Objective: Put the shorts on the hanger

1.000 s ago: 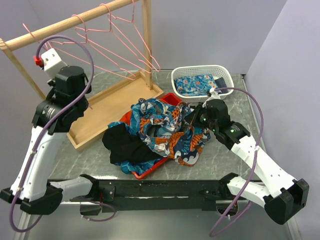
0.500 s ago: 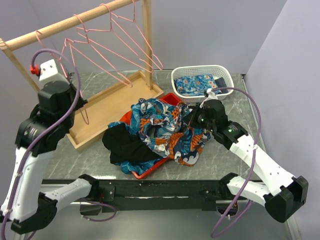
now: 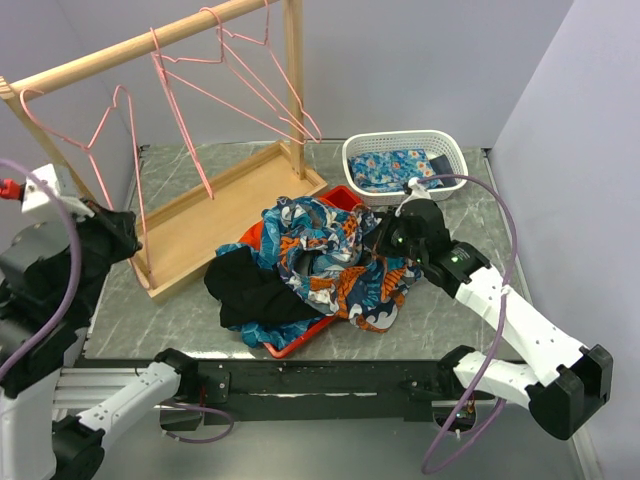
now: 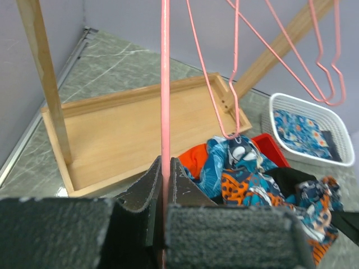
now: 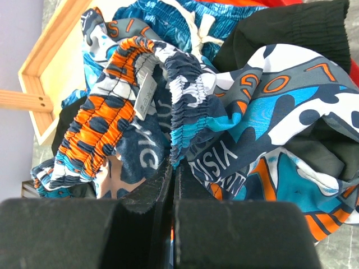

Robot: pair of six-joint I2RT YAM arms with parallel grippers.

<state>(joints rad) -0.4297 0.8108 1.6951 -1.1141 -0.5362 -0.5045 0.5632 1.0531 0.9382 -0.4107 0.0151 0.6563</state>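
The left gripper (image 4: pixel 165 175) has drawn back toward the near left, its jaws pinching the wire of the hanger (image 4: pixel 165 84), which is now apart from the other hangers (image 3: pixel 240 90). The right gripper (image 5: pixel 173 168) stays clamped on the waistband of the shorts (image 3: pixel 335 258), which are heaped over the red tray (image 3: pixel 345 196). Threading can probably begin.

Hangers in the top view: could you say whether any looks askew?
Yes, the leftmost hanger is tipped sideways, its wire clamped in the left gripper, while the others hang from the wooden rail.
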